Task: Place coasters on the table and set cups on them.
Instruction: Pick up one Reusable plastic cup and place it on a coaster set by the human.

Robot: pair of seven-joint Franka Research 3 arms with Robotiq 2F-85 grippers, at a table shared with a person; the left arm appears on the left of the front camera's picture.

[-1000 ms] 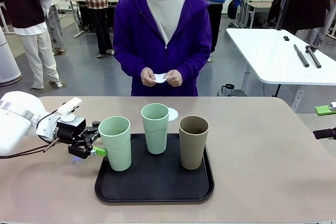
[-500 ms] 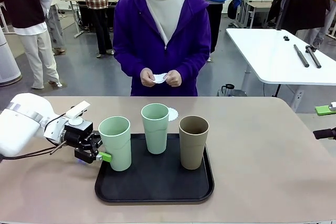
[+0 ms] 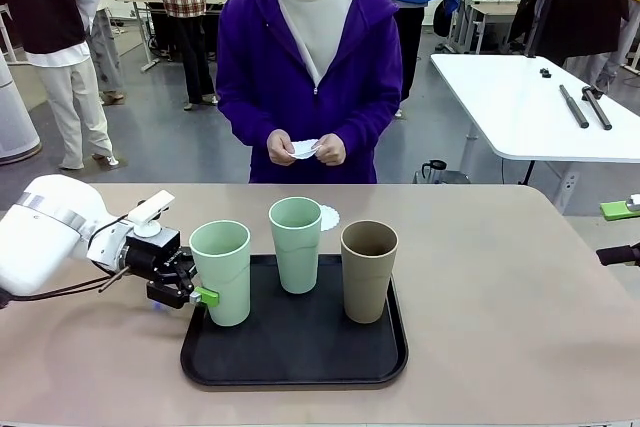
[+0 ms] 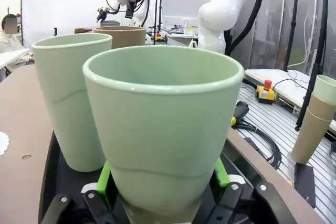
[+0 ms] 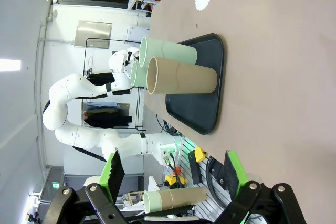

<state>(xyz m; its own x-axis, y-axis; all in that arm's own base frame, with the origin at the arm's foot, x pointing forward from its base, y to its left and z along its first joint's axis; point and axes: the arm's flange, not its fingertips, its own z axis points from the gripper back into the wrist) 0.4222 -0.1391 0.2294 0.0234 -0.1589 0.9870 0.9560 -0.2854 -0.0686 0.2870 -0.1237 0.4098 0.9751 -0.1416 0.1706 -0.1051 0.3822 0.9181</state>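
The left gripper (image 3: pixel 207 296) is clenched on the nearest mint green cup (image 3: pixel 221 272). Its green pads press the lower part of the wall from both sides, as the left wrist view shows. The cup stands upright on the black tray (image 3: pixel 300 362), directly in front of the gripper.

Just beyond the held cup, on the side away from the gripper, stands the second mint green cup (image 3: pixel 296 244), near but not touching. The brown cup (image 3: pixel 368 270) is farther on the same side. One white coaster (image 3: pixel 329 216) lies on the table (image 3: pixel 500 297) past the tray, well apart from the gripper. The person's hands (image 3: pixel 305 149) hold something white, probably more coasters.

The step in hand, I judge, is to lift this cup out of the tray. The grip is low, so the tall cup may tip; a slow, straight rise is safer. It should clear the tray rim before moving sideways, and move away from the neighbour cup. Over a coaster, it is better to lower vertically, because the light paper can slide easily.

The right gripper (image 5: pixel 172 177) is released, with its pads wide apart and holding nothing.
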